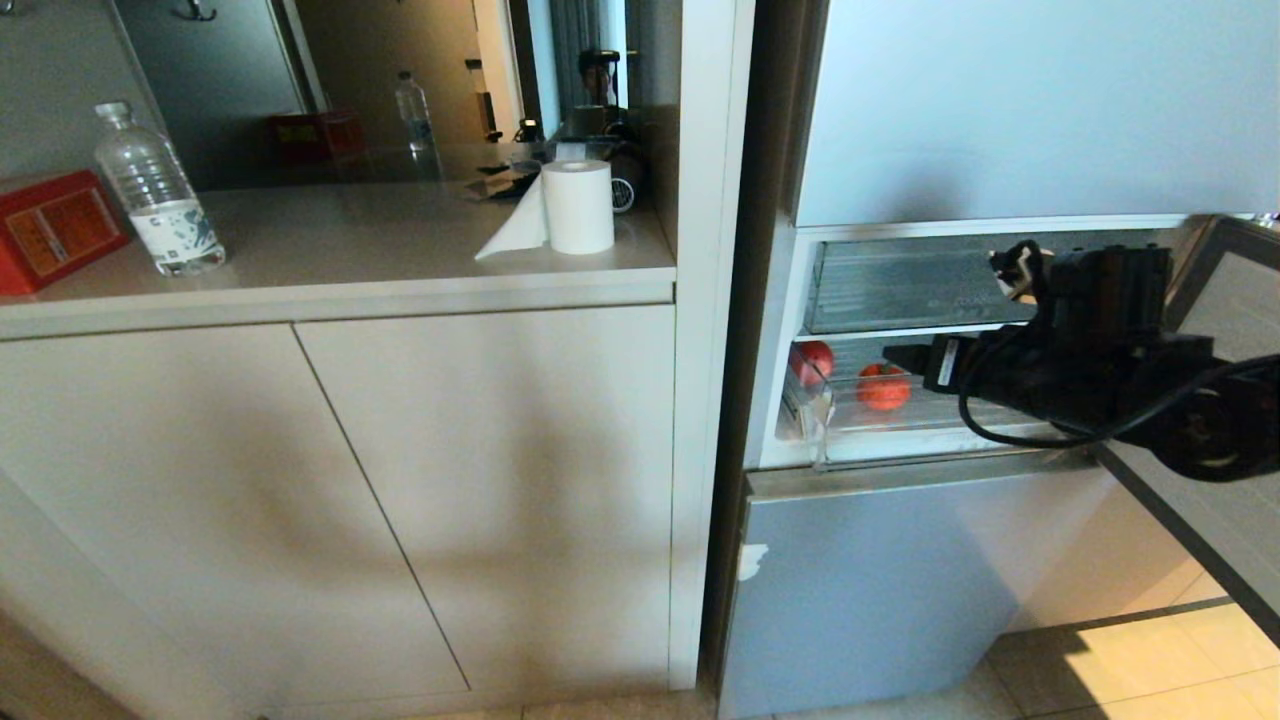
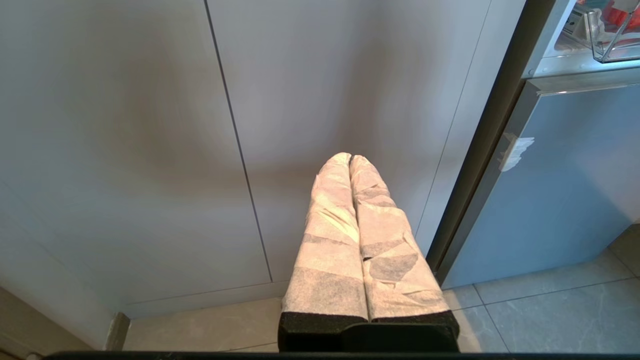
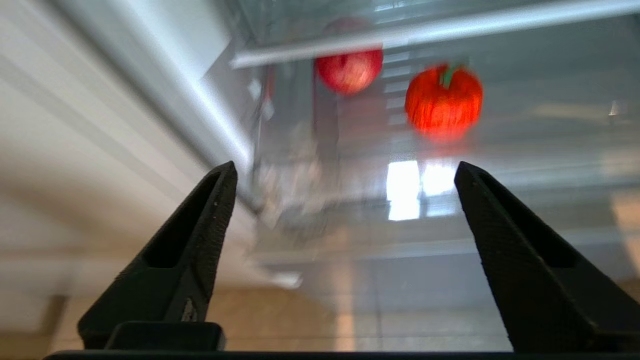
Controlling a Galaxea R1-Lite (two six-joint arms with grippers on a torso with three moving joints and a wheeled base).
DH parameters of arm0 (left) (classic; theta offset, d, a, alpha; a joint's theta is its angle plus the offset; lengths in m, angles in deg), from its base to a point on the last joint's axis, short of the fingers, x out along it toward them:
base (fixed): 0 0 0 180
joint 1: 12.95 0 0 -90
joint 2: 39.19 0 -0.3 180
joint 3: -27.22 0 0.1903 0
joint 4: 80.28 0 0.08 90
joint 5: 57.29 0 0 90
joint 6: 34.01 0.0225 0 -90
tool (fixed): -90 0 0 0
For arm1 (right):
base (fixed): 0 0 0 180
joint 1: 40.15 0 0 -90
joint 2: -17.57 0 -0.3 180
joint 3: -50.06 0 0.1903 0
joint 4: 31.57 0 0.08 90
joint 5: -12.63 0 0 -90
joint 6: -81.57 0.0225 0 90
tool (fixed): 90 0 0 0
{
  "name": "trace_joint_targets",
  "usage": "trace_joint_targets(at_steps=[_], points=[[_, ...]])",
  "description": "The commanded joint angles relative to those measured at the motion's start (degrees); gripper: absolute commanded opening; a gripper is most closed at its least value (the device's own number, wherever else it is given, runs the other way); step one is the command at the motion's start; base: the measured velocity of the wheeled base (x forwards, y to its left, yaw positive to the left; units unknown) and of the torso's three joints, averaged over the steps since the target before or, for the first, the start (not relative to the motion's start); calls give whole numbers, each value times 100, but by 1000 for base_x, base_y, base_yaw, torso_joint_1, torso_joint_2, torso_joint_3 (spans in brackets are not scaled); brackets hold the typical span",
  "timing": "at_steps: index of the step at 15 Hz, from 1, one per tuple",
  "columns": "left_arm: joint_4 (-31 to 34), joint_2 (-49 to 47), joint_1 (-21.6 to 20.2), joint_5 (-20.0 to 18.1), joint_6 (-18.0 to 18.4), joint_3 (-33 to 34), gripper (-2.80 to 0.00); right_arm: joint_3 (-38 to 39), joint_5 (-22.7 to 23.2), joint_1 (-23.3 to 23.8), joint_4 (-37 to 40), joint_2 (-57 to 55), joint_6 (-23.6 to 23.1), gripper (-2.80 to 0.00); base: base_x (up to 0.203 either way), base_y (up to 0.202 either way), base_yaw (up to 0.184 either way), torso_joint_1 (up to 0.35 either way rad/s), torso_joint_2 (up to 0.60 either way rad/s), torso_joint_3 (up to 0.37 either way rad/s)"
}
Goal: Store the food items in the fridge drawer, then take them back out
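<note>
Two food items lie in the clear fridge drawer (image 1: 900, 440), which is pulled out a little: a red apple (image 1: 812, 358) at its left end and an orange-red fruit with a green stem (image 1: 884, 387) further right. My right gripper (image 1: 900, 356) hangs in front of the drawer, just right of the orange-red fruit. In the right wrist view the gripper (image 3: 345, 167) is open and empty, with the apple (image 3: 350, 70) and the orange-red fruit (image 3: 444, 97) beyond its fingertips. My left gripper (image 2: 350, 157) is shut and empty, parked low facing the cabinet doors.
A second clear drawer (image 1: 900, 285) sits above, and the pale-blue bottom door (image 1: 870, 580) below. The open fridge door (image 1: 1235, 310) stands at the right beside my arm. On the counter (image 1: 400, 260) to the left are a water bottle (image 1: 155, 190), a red box (image 1: 55, 230) and a paper roll (image 1: 577, 205).
</note>
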Motion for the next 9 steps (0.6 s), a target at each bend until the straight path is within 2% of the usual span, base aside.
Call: trace_joint_targets(at_steps=[1,4,6,9], points=[[-1,1,-2,1,0,0,-280,-996,17,162,259,-1009,-119,0,0,0,0,0,0,0],[-1,1,-2,1,0,0,-280,-1732,44,297,466,-1527,-205,0,0,0,0,0,0,0],[-1,1,-2,1,0,0,-280,-1929,42,336,576,-1745,-408,0,0,0,0,0,0,0],[-1,1,-2,1,0,0,-280,-2253,47,338,579,-2004,-435,0,0,0,0,0,0,0]])
